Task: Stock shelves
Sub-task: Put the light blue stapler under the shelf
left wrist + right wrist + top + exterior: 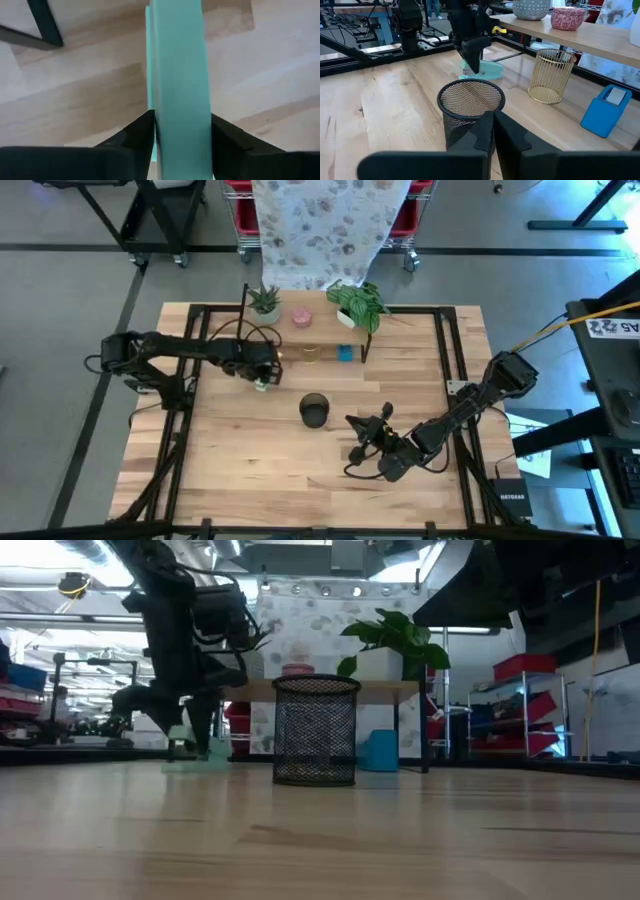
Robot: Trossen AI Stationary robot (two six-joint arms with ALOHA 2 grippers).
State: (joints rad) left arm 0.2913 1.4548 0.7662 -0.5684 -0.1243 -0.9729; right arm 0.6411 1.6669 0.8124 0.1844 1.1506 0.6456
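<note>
My left gripper (pixel 262 380) is clamped on a flat mint-green item (pixel 180 75), one finger (pixel 137 135) pressed to each side, item edge-on. It sits low at the tabletop (pixel 230 470), just short of the shelves (pixel 400 320). In the low view the green piece looks to touch or nearly touch the wood under the gripper; can't tell which. A black shelf leg (pixel 45 22) is close ahead of the gripper.

Shelves: just past my left gripper, at the far edge of the tabletop. Top plank holds a small succulent pot (pixel 265 305), a pink bowl (pixel 301 316) and a leafy plant (pixel 355 302). Lower level: gold wire cup (pixel 548 75) and blue box (pixel 607 110), both off to the side of my left gripper toward the other arm.

Black mesh cup (pixel 314 410) stands on the open tabletop between my two grippers, not stocked yet.

My right gripper (pixel 372 435) sits well back from the shelves, aimed at the mesh cup; fingers look nearly together, nothing in them.

Step, my read: carrying the green item to the tabletop just in front of the shelves, near its end by the leg. Next move calls for setting it flat about where it is now, then letting go. Mesh cup after that, likely for the right arm.
</note>
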